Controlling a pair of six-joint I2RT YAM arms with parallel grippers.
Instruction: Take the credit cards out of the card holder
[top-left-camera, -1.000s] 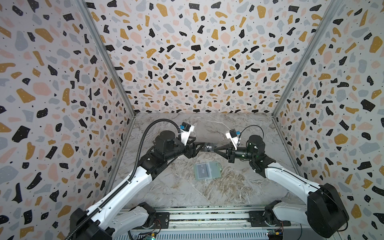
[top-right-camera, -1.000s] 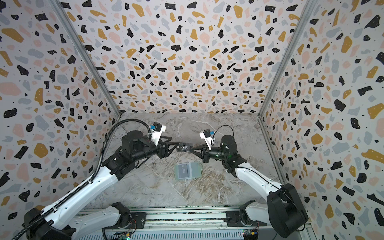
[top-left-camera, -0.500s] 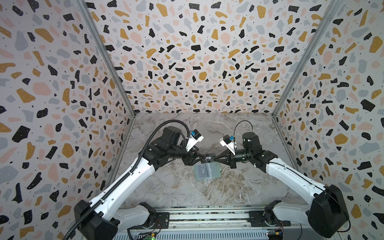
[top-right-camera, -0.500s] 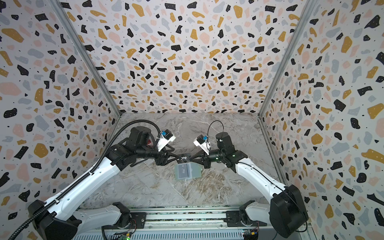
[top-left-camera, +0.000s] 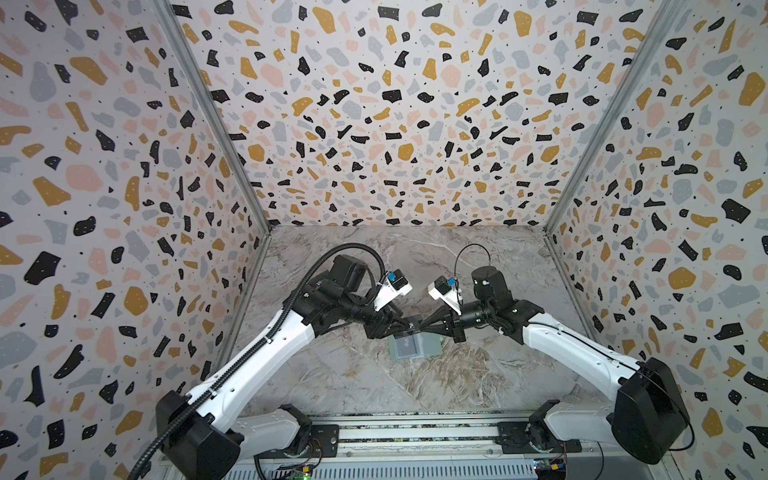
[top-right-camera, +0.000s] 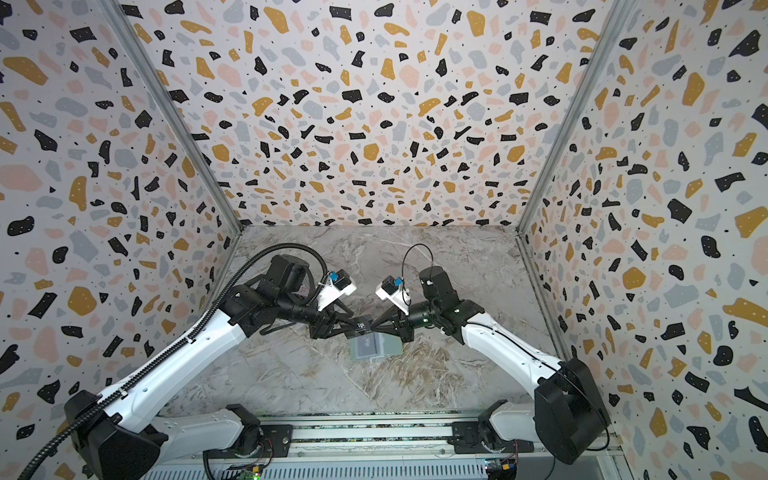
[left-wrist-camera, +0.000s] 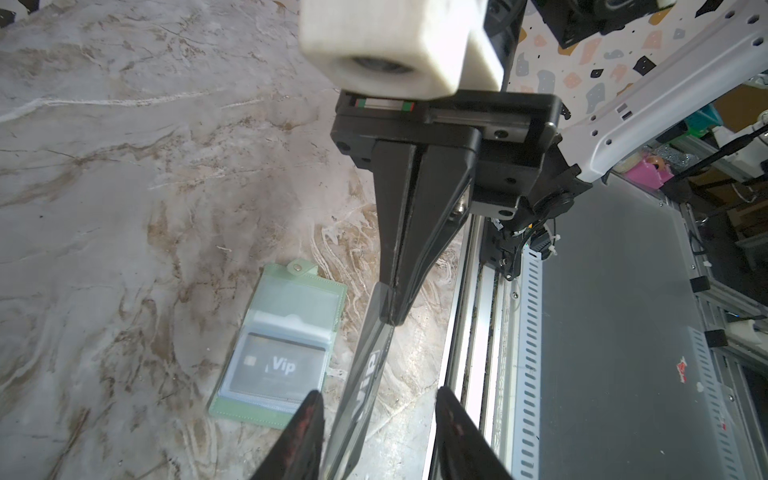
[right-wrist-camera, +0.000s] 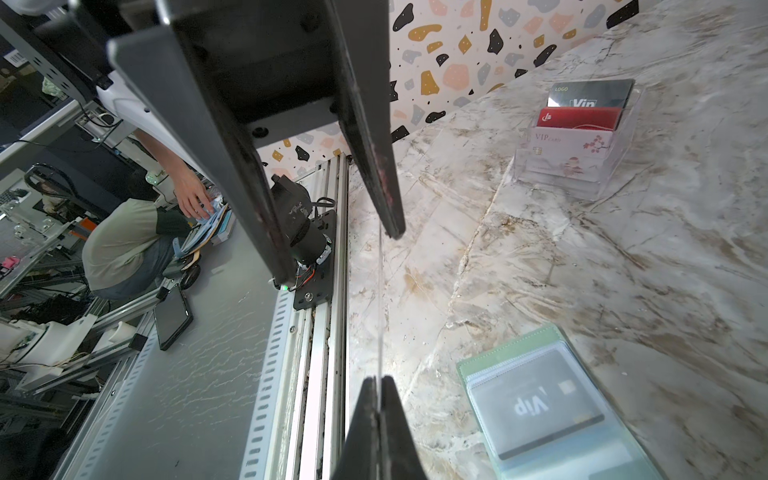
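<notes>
Both arms reach inward from the near rail. Their forearms slope down toward mid-table, and the wrists are roughly level and face each other. The right gripper (top-left-camera: 420, 328) is clamped tight on one end of a dark grey card (left-wrist-camera: 365, 374) printed "Vip", held edge-up above the tabletop (top-left-camera: 353, 374). The left gripper (left-wrist-camera: 378, 397) straddles the card's opposite end with its jaws partly parted. The card appears to clear both fingers, though the close view is blurred. The card holder (top-left-camera: 415, 348) lies open and flat directly beneath the meeting point, with a second grey Vip card (left-wrist-camera: 277, 366) in its sleeve.
</notes>
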